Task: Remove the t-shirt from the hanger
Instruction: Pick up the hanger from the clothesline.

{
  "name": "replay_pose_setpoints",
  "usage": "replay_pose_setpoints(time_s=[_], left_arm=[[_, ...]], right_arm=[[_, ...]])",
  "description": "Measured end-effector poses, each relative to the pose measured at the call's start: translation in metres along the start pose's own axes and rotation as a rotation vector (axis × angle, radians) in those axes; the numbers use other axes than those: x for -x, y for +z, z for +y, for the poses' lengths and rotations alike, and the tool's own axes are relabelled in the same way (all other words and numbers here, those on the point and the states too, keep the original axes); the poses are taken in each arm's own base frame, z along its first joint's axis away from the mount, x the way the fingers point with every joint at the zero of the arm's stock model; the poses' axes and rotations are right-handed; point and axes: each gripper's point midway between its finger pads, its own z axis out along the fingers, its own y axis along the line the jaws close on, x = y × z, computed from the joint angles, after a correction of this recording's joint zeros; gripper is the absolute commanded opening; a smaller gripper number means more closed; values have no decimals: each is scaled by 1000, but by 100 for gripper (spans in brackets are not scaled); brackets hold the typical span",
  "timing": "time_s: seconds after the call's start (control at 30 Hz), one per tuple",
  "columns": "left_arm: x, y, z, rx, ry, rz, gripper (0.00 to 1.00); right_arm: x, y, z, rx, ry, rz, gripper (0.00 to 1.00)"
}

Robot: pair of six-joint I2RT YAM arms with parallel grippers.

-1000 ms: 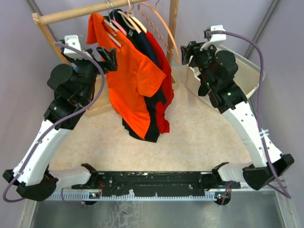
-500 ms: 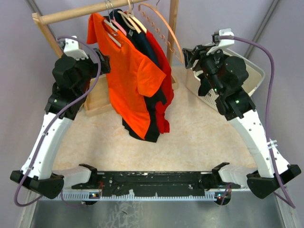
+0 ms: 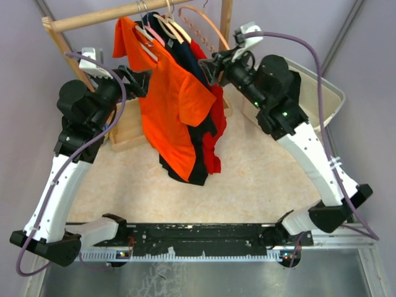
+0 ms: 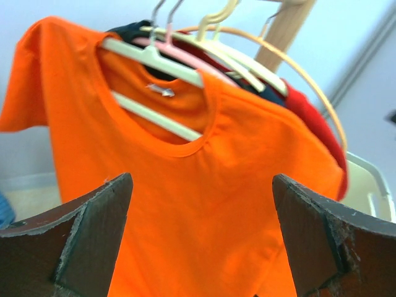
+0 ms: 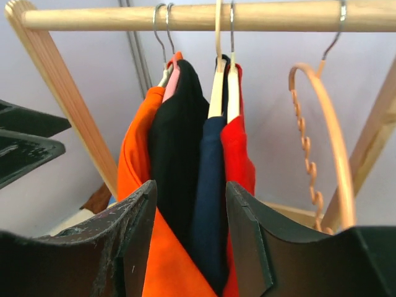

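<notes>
T-shirt orange, frontmost | black shirt behind — mostly hidden

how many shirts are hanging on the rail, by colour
orange shirt: 1
black shirt: 1
navy shirt: 1
red shirt: 1
total: 4

Bright, even, diffuse light; shadows faint on the surface. Overhead view sharp. Left wrist view soft: shirt slightly blurred, left hand dark. Right hand underlit, rod crisp.
</notes>
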Motion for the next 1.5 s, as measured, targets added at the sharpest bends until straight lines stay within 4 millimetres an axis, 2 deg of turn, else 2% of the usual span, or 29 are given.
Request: replay_pose_setpoints(time_s=[0.07,0.17,0.3,0.37,0.67,0.8,1.0,1.3,1.4,1.5], left_arm=[[5,0,-11,-58,1,-15,99],[9,-1,-26,-140,9,-19,99],[12,-2,-33,-181,21,-28,99],[14,-3,-34,-190,27,-36,99],[19,-12,-36,-203,33,-74,99],[25,-15,-37,-209,34,-94,99],[21,-14,-37,-208,34,-88,99],[19,-14,-38,-217,34,-88,99],[18,-13,-37,-216,34,-86,99],[18,-13,-37,-216,34,-86,99]], right_arm=[[-8,15,7,14,-6,20,48],[-26,31,0,-17,-16,63,47],[-49,40,-9,-58,-25,123,45],[-54,42,-12,-69,-31,140,44],[-45,45,-17,-98,-53,130,43],[-51,49,-19,-105,-57,143,43],[-60,59,-24,-117,-64,165,42],[-56,68,-30,-128,-65,148,30],[-62,73,-34,-133,-66,159,26],[-66,78,-36,-131,-66,167,26]])
